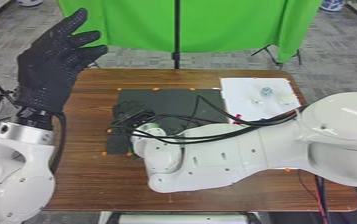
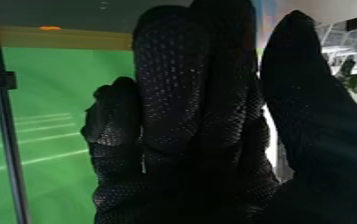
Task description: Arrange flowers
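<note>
In the head view my left hand (image 1: 48, 65) is raised at the upper left beyond the table's left edge, its fingers straight and spread. My right hand (image 1: 132, 111) is over the left part of the black mat (image 1: 170, 95), partly covered by its own arm and cables. In the right wrist view the right hand (image 2: 188, 125) has its fingers extended and its thumb apart, with nothing held. A small red thing (image 1: 237, 118), possibly a flower, lies beside the right arm's cables. A small bluish glassy object (image 1: 266, 91) stands on the white sheet (image 1: 239, 86).
Other small pale items (image 1: 285, 100) are on the white sheet. The brown table (image 1: 86, 175) carries small orange marks around the mat. A green backdrop (image 1: 130, 25) with a black stand pole (image 1: 176, 35) is behind it. The right arm and loose black cables cross the table.
</note>
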Tool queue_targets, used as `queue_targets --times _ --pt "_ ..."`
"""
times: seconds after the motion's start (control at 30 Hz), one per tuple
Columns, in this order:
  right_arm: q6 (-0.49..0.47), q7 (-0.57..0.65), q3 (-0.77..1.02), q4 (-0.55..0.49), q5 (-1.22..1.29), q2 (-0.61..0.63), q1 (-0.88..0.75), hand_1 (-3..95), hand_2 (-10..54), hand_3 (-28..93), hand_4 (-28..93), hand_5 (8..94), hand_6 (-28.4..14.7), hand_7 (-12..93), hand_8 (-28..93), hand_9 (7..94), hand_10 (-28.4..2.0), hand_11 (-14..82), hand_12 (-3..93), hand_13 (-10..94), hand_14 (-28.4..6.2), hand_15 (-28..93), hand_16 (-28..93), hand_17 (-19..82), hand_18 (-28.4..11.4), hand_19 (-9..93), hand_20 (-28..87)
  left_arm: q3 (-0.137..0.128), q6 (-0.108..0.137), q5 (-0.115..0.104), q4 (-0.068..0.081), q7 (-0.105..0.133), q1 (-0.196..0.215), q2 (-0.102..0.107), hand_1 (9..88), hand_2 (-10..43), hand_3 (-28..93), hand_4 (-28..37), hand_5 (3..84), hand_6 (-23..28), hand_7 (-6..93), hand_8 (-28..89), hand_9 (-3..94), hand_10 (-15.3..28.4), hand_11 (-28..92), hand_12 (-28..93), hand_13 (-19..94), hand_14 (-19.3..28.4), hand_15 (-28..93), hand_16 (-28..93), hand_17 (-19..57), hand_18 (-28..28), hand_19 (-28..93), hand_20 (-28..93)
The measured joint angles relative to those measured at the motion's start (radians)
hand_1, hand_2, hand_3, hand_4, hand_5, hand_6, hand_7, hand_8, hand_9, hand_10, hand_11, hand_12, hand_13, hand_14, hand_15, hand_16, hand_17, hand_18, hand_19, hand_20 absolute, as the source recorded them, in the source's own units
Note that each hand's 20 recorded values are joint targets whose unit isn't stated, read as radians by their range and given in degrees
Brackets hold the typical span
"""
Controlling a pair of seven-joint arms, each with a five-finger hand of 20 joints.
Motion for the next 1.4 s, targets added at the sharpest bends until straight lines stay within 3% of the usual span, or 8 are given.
queue_targets --times 0.2,0.33,0.5,0.73,0.9,1.03,1.2,1.4 --pt "-0.006 -0.005 0.006 -0.001 0.0 0.004 -0.002 43.7 -9.5 64 -28 73.4 1.5 19 -3 91.9 -7.6 29.4 18.4 85 -5.2 54 19 48 -16.5 93 26 0.017 -0.001 0.002 0.008 -0.001 -0.013 -0.002 20.6 7.6 77 -28.3 33.6 7.8 11.1 -8 30.4 18.8 26 11 24 27.0 54 -10 -8.2 22.8 57 9" --pt "-0.037 -0.025 0.071 -0.003 -0.006 0.024 -0.029 41.9 -9.5 67 -28 72.6 1.4 19 -6 91.7 -7.8 29.4 18.4 85 -5.4 54 19 48 -16.7 93 26 0.033 0.0 0.004 0.016 -0.044 -0.054 -0.018 20.6 7.6 77 -28.3 33.7 7.8 11.1 -8 30.4 18.8 26 11 24 27.1 54 -10 -8.3 22.7 57 9" --pt "-0.045 -0.04 0.093 -0.014 -0.013 0.047 -0.035 38.6 -9.5 70 -28 68.5 0.3 19 -13 88.3 -8.9 29.7 18.2 82 -6.4 54 19 46 -17.5 93 24 -0.004 -0.003 0.008 0.014 -0.079 -0.052 -0.035 20.7 7.6 77 -28.3 33.7 7.8 11.1 -8 30.4 18.8 26 11 24 27.0 54 -10 -8.3 22.7 57 9" --pt "-0.063 -0.068 0.135 -0.092 -0.028 0.121 -0.051 34.8 -9.1 73 -28 61.1 -2.3 17 -12 80.1 -12.4 27.5 16.3 76 -9.3 51 16 44 -17.7 92 7 -0.19 -0.004 0.008 -0.028 -0.07 0.127 -0.054 20.7 7.6 77 -28.3 33.6 7.8 11.1 -8 30.4 18.8 26 11 24 27.0 54 -10 -8.2 22.7 57 10" --pt "-0.169 -0.075 0.284 -0.172 -0.066 0.223 -0.141 33.5 -7.5 74 -28 57.5 -3.0 16 -12 73.8 -15.0 24.1 14.8 71 -11.4 51 14 40 -19.2 91 3 -0.288 0.003 0.005 -0.065 -0.032 0.285 -0.075 20.7 7.5 77 -28.3 33.6 7.7 11.1 -8 30.3 18.8 26 11 24 26.9 54 -10 -8.2 22.7 57 10" --pt "-0.225 -0.075 0.428 -0.236 -0.105 0.325 -0.243 33.5 -6.9 74 -27 56.3 -3.4 16 -12 71.0 -16.1 22.8 14.4 69 -12.5 52 13 38 -20.3 90 2 -0.301 0.015 -0.006 -0.069 0.016 0.374 -0.09 20.6 7.5 77 -28.3 33.6 7.8 11.0 -8 30.3 18.7 26 11 24 26.9 54 -10 -8.2 22.7 57 10" --pt "-0.217 -0.071 0.675 -0.297 -0.155 0.472 -0.433 33.5 -6.3 74 -27 56.2 -3.3 16 -12 69.4 -16.7 21.8 14.1 67 -13.2 52 12 36 -20.7 89 0 -0.294 0.026 -0.026 -0.065 0.022 0.413 -0.103 20.6 7.5 77 -28.3 33.6 7.8 11.0 -8 30.3 18.7 26 11 24 26.9 54 -10 -8.3 22.7 57 9" --pt "-0.113 -0.033 0.794 -0.288 -0.174 0.668 -0.57 33.3 -6.2 75 -26 55.7 -3.0 16 -12 68.6 -16.7 21.7 14.1 66 -13.4 52 12 36 -20.9 89 0 -0.337 0.037 -0.042 -0.064 0.031 0.46 -0.118 20.6 7.4 77 -28.3 33.5 7.7 11.0 -8 30.2 18.6 26 11 23 26.8 53 -11 -8.9 22.6 55 9"
